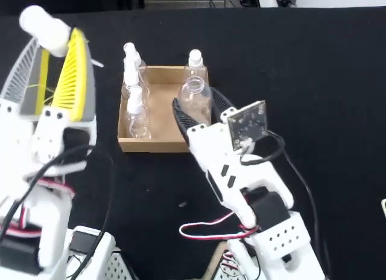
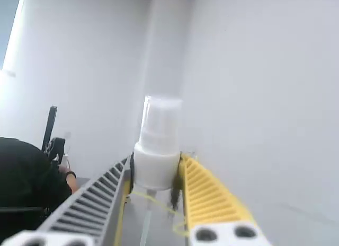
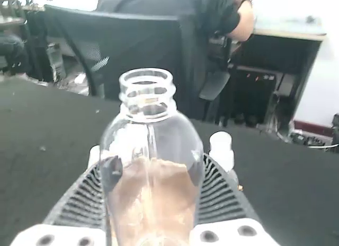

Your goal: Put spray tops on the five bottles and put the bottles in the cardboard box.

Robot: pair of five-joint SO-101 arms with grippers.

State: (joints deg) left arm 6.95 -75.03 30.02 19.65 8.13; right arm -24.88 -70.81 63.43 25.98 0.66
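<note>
- Left arm reared up at the near left of the table [image 1: 313,69], its forearm rising steeply. The left gripper [image 1: 55,47] points up and away, high off the cloth.
- Left gripper is clamped on one white spray top [image 1: 42,25]. In its wrist view the grey and yellow fingers pinch the collar of the spray top [image 2: 158,145], nozzle cap upward, with the left gripper [image 2: 156,174] set against a pale wall.
- Right arm stretches forward from the near centre, low, with its wrist camera board on top.
- Right gripper [image 1: 198,106] is closed around one open bottle [image 1: 196,90], clear and upright, neck bare. In its wrist view the black fingers of the right gripper [image 3: 151,174] press on both sides of the open bottle [image 3: 151,150].
- The open bottle is at the right side of the cardboard box [image 1: 158,111]. It hangs above the floor of the box.
- Count, bottles: five. One is open and held, four are capped.
- Three capped bottles [image 1: 135,105] stand in a row along the left wall of the box. The fourth capped bottle [image 1: 195,61] is at its far right corner.
- Count, spray tops: five. Four are fitted, one is in the left gripper.
- One box.
</note>
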